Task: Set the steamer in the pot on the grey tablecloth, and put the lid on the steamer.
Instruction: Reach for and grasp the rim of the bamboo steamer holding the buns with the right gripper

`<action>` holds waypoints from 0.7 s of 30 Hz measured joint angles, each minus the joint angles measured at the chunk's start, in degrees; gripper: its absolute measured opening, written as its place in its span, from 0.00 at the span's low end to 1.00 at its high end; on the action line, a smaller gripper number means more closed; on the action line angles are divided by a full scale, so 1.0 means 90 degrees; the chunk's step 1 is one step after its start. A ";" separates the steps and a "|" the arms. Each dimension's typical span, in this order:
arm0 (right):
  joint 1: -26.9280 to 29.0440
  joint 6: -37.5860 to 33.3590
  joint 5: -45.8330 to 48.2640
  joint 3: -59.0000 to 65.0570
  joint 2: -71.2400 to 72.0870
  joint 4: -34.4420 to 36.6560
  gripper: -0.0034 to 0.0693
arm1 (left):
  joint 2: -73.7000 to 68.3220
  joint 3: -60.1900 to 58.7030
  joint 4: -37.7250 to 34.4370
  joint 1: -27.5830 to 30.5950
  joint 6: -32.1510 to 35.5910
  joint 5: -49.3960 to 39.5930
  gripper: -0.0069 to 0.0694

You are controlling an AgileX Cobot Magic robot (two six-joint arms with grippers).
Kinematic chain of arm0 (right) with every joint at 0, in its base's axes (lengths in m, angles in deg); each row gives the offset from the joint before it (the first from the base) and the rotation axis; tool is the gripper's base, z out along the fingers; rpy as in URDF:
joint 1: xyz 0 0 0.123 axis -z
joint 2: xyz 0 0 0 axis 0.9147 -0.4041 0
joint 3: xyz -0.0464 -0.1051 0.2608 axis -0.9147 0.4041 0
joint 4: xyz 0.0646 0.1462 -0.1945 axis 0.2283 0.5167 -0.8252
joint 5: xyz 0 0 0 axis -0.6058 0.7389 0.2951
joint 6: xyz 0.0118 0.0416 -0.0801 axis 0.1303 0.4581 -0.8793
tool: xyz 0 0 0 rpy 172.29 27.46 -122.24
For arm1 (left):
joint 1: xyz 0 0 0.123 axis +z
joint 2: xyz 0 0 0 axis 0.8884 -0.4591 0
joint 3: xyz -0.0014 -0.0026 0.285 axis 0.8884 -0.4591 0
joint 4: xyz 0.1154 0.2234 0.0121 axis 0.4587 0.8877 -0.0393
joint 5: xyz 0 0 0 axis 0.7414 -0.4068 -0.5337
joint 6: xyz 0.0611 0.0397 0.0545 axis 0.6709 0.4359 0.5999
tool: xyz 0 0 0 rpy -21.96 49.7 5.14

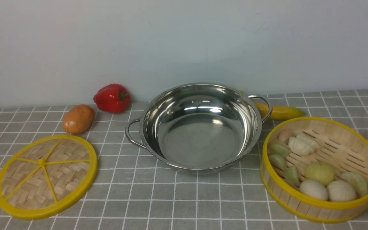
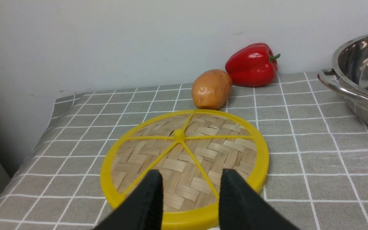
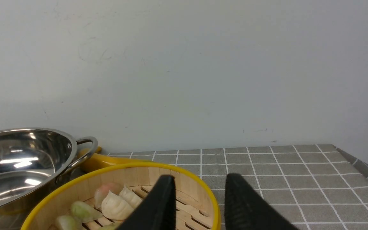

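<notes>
Plain pale wall (image 1: 184,38) behind, table covered by the grey tablecloth (image 1: 184,198). Far left: lid (image 1: 62,172) lying flat on the cloth, spokes up. Left gripper (image 2: 191,174) is held back short of its near edge, fingers part-open, holding nothing. Behind the lid are a potato (image 1: 78,118) and a red pepper (image 1: 112,98), clear of any path. Centre: pot (image 1: 200,127), empty, handles out left and right, with a banana (image 1: 281,112) just behind the right handle. Right: steamer (image 1: 319,119) on the cloth just beside the pot, not in it yet, loaded with dumplings (image 1: 319,174). Right gripper (image 3: 200,177) is held back short of the steamer, fingers part-open, also empty. Neither gripper shows in the front view. So nothing is done; steamer goes first, I'd say. Risks: a pinch on one side of the rim puts the whole load off-centre, so the steamer could tilt and the dumplings roll or spill. The fit looks tight, so a small offset could land the rim on the pot's edge or right handle and shove the pot across the cloth. The lid is flat and thin; a low grab could snag the cloth or slip off the rim.
</notes>
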 joint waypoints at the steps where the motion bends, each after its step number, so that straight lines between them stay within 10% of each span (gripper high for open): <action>1: 0.0000 0.0000 0.0000 0.0000 0.0000 0.0000 0.38 | 0.0000 0.0000 0.0000 0.0000 0.0000 0.0000 0.41; 13: 0.0000 0.0345 -0.0113 0.0000 0.0000 0.0360 0.38 | 0.0000 0.0000 0.0352 0.0000 0.0006 0.0081 0.41; 21: 0.0000 0.2764 -0.0789 0.0000 0.0000 0.2773 0.38 | 0.0000 -0.0006 -0.2103 0.0000 -0.1635 0.1684 0.41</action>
